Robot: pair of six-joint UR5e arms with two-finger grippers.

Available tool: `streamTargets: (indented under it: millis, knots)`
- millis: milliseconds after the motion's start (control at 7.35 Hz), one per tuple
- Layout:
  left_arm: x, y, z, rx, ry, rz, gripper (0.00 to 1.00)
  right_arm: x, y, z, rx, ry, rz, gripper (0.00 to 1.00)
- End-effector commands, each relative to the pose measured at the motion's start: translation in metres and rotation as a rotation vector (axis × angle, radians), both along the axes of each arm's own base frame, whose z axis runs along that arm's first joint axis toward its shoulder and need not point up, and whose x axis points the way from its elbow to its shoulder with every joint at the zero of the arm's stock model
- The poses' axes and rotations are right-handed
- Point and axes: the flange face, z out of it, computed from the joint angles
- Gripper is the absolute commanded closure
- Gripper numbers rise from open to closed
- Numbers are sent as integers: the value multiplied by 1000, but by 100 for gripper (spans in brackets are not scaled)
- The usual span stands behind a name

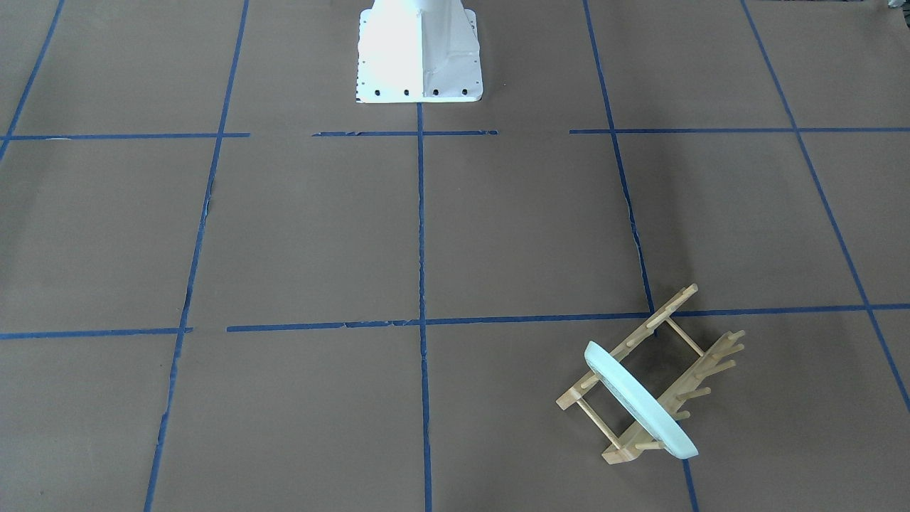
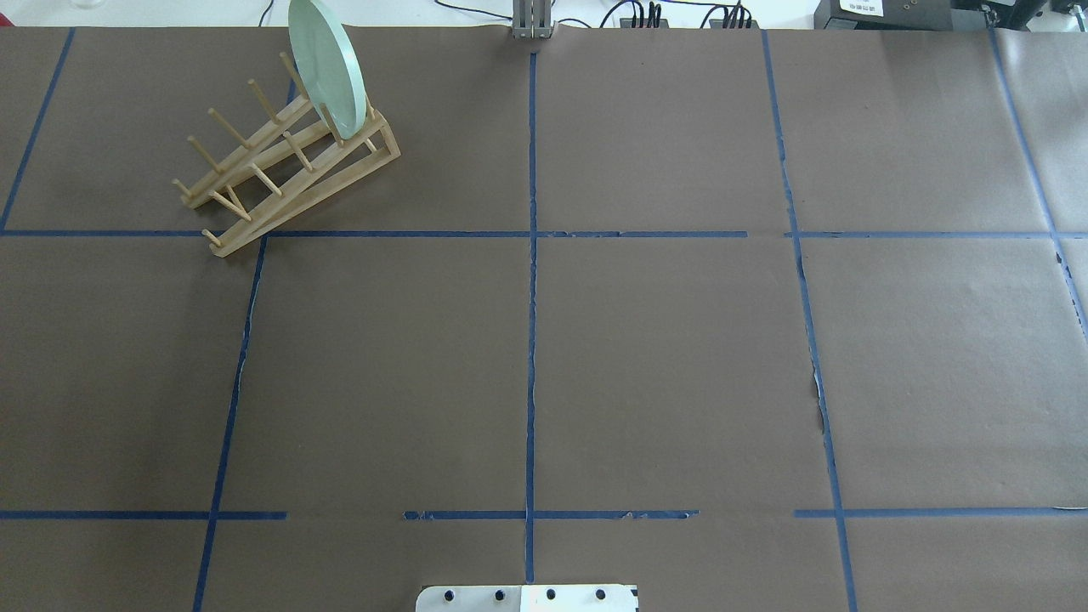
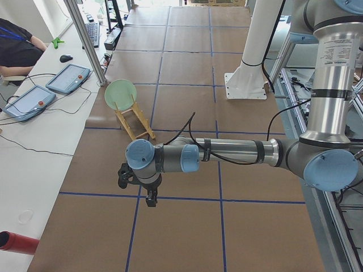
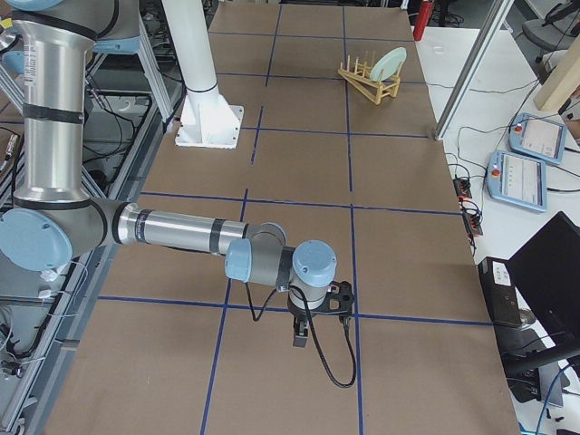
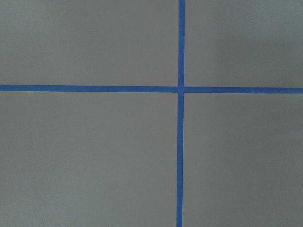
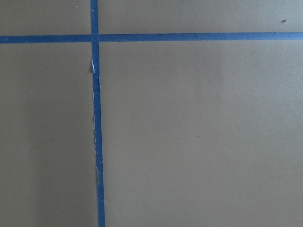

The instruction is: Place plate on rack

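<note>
The pale mint-green plate (image 2: 327,64) stands on edge between the pegs at one end of the bamboo rack (image 2: 255,225), at the table's far left corner. The plate (image 1: 640,402) and rack (image 1: 668,308) also show in the front-facing view, and small in the exterior left view (image 3: 121,94) and exterior right view (image 4: 390,62). My left gripper (image 3: 151,203) hangs point-down over the table's left end, well apart from the rack. My right gripper (image 4: 300,341) hangs over the right end. Both show only in side views, so I cannot tell whether they are open or shut. Both wrist views show bare table and blue tape.
The white robot base (image 1: 419,57) stands at mid-table on the robot's side. Blue tape lines (image 2: 531,255) grid the brown table cover. A white side table with two tablets (image 3: 68,77), a metal post (image 3: 85,39) and a seated operator (image 3: 17,48) border the far edge.
</note>
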Motion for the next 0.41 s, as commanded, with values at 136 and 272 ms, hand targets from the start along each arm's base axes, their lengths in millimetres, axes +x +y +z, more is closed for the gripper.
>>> streamTargets:
  millis: [136, 272]
  knots:
    - [0, -1, -6, 14, -3, 0, 0, 0, 0, 0, 0, 0, 0, 0]
    - [0, 1, -11, 23, -3, 0, 0, 0, 0, 0, 0, 0, 0, 0]
